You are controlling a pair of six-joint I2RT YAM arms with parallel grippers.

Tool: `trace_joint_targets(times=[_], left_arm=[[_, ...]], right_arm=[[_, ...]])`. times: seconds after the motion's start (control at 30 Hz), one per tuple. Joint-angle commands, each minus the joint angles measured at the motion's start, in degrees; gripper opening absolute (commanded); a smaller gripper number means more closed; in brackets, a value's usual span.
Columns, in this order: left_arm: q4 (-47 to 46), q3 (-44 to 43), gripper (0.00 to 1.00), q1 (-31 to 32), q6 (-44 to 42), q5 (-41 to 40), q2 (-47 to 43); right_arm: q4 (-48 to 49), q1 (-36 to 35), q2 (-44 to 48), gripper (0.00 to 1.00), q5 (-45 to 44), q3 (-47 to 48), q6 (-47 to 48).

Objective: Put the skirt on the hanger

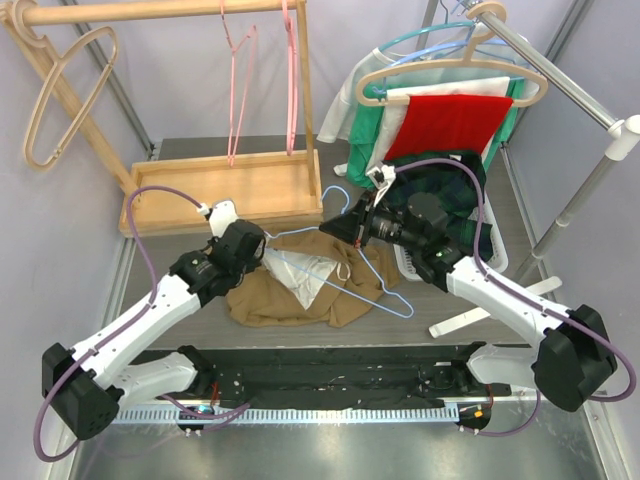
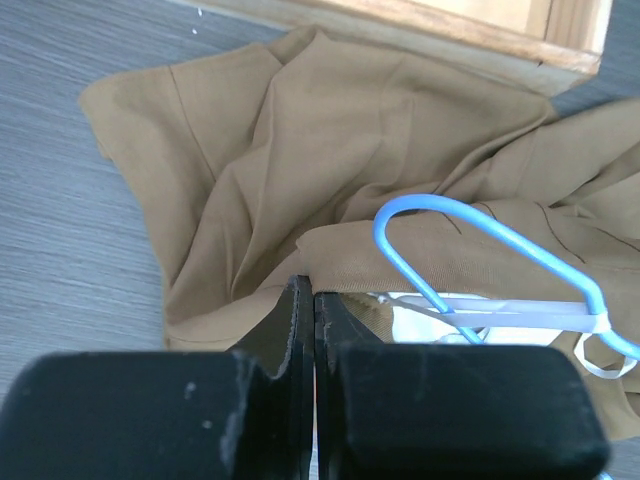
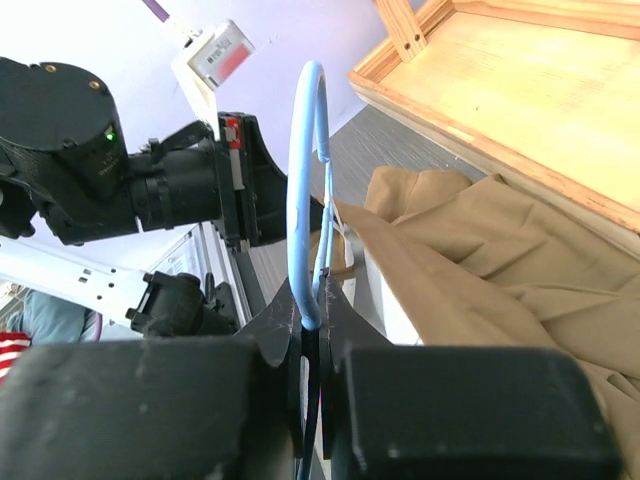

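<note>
On the grey table (image 2: 60,250), left gripper (image 2: 308,290) pinches the skirt (image 2: 300,150) edge; right gripper (image 3: 318,320) clamps hanger (image 3: 305,180); lift fabric slowly, hanger steady.

a grey wood-grain table (image 2: 60,230) carries everything. a tan skirt (image 1: 262,302) is spread crumpled on its middle, with pale lining turned out. a blue wire hanger (image 1: 385,290) is held up over the skirt by the right gripper, one corner reaching past the cloth over the bare surface; whether that corner touches cannot be told. at the far side a shallow wooden rack base (image 1: 230,190) is set flat on the table. to the right a white basket (image 1: 405,262) filled with dark cloth is stood, and just beside it a white rail foot (image 1: 450,324) is laid. a black mounting rail (image 1: 330,375) is fixed along the near edge.
</note>
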State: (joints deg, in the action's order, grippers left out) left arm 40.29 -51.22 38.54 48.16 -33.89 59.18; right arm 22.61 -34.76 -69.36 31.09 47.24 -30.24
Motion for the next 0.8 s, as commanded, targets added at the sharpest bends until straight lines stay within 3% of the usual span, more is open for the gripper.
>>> trace_joint_targets(times=[0.0, 0.37, 0.43, 0.47, 0.5, 0.57, 0.77], left_arm=[[-1.0, -1.42, 0.0, -0.31, 0.8, 0.92, 2.16], [-5.85, -2.39, 0.01, -0.31, -7.55, 11.82, 2.7], [-2.95, -3.18, 0.2, -0.4, -7.82, 11.74, 3.05], [-1.63, -4.31, 0.47, -0.31, -7.38, 11.13, 3.14], [0.38, -4.67, 0.59, -0.31, -6.34, 10.78, 3.05], [2.15, -5.55, 0.75, -0.31, -6.15, 10.25, 2.26], [2.26, -8.37, 0.86, -0.49, -10.79, 7.08, -0.99]], right_arm=[[6.48, 0.05, -1.47, 0.01, -0.07, 3.28, -0.35], [7.53, -0.83, -12.72, 0.01, 3.19, 8.92, -1.13], [8.5, -0.83, -13.08, 0.01, 3.1, 8.83, -1.66], [8.68, -0.83, -13.08, 0.01, 3.01, 8.92, -1.67], [8.68, -0.83, -13.08, 0.01, 2.92, 9.09, -1.67], [8.33, -0.83, -13.78, 0.01, 3.45, 9.97, -1.4], [8.06, -0.74, -18.08, 0.01, 9.75, 13.13, -1.93]])
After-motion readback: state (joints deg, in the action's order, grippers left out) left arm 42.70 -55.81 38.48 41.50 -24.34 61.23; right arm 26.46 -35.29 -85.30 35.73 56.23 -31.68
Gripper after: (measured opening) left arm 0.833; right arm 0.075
